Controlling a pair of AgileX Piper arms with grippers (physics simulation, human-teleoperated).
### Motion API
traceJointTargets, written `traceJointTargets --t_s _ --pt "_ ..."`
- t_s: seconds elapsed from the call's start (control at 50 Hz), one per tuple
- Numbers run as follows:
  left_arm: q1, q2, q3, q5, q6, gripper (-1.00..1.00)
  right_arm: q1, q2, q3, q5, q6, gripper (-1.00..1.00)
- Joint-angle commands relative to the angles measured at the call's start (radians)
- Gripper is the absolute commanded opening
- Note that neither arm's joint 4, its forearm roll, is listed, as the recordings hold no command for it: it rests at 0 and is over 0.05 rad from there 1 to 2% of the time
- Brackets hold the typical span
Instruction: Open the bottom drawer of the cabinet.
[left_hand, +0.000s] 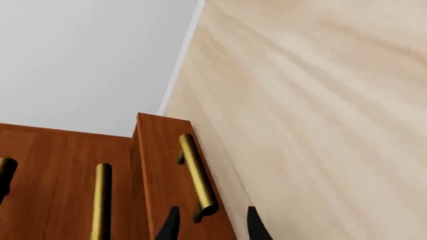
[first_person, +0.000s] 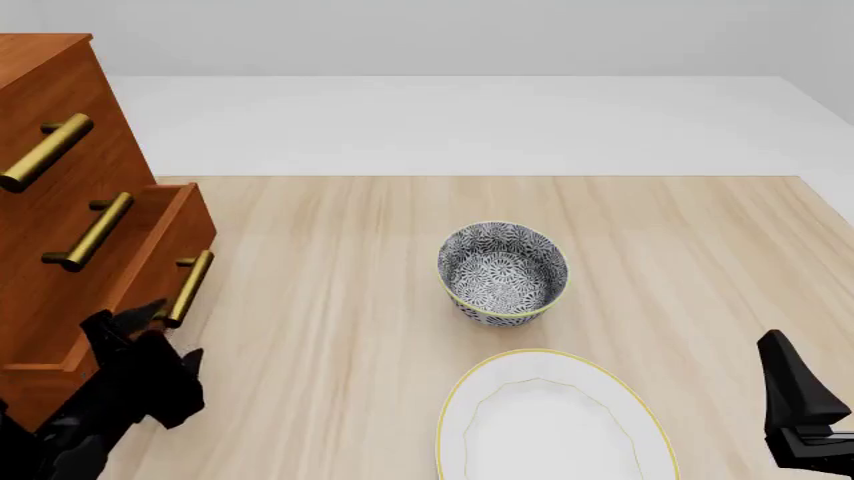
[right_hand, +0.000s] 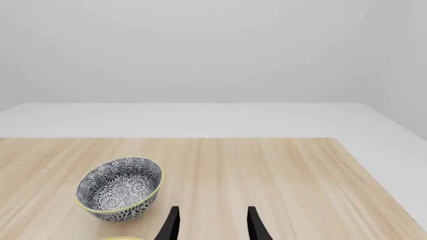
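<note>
The cabinet (first_person: 54, 150) stands at the left edge of the worktop (first_person: 334, 300). Its bottom drawer (first_person: 167, 250) juts forward of the two above. The left pincer (left_hand: 208, 225) has its jaws set on either side of the near end of the drawer's brass handle (left_hand: 197, 175); actual contact cannot be told. The right pincer (right_hand: 210, 225) hangs open, well apart from the patterned bowl (first_person: 503, 272) and white plate (first_person: 554, 425).
</note>
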Motion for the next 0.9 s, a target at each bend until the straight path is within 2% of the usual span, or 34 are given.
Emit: traceJointTargets --t_s 0.02,0.18,0.32,0.4,0.5,0.54,0.58,0.6,0.64,0.7,0.74,0.78,0.86,0.9 --pt "-0.017 -0.136 0.054 0.069 0.004 1.00 0.000 0.000 0.000 0.000 0.000 1.00" --pt "-0.026 -0.416 0.065 0.291 -0.003 1.00 0.000 0.000 0.000 0.000 0.000 1.00" --pt "-0.038 -0.756 0.046 0.583 -0.013 1.00 0.000 0.000 0.000 0.000 0.000 1.00" --pt "-0.043 -0.903 0.006 0.729 -0.042 1.00 0.000 0.000 0.000 0.000 0.000 1.00" --pt "-0.051 -1.072 -0.092 0.964 -0.153 1.00 0.000 0.000 0.000 0.000 0.000 1.00" --pt "-0.059 -1.132 -0.154 1.075 -0.234 1.00 0.000 0.000 0.000 0.000 0.000 1.00" --pt "-0.064 -1.149 -0.149 1.103 -0.235 1.00 0.000 0.000 0.000 0.000 0.000 1.00" --pt "-0.066 -1.188 -0.191 1.163 -0.318 1.00 0.000 0.000 0.000 0.000 0.000 1.00" --pt "-0.062 -1.176 -0.182 1.180 -0.322 1.00 0.000 0.000 0.000 0.000 0.000 1.00" --pt "-0.036 -1.192 -0.208 1.225 -0.399 1.00 0.000 0.000 0.000 0.000 0.000 1.00" --pt "-0.019 -1.189 -0.207 1.224 -0.398 1.00 0.000 0.000 0.000 0.000 0.000 1.00" --pt "-0.019 -1.187 -0.241 1.266 -0.469 1.00 0.000 0.000 0.000 0.000 0.000 1.00" --pt "0.006 -1.177 -0.279 1.304 -0.540 1.00 0.000 0.000 0.000 0.000 0.000 1.00" --pt "0.006 -1.172 -0.266 1.299 -0.521 1.00 0.000 0.000 0.000 0.000 0.000 1.00"
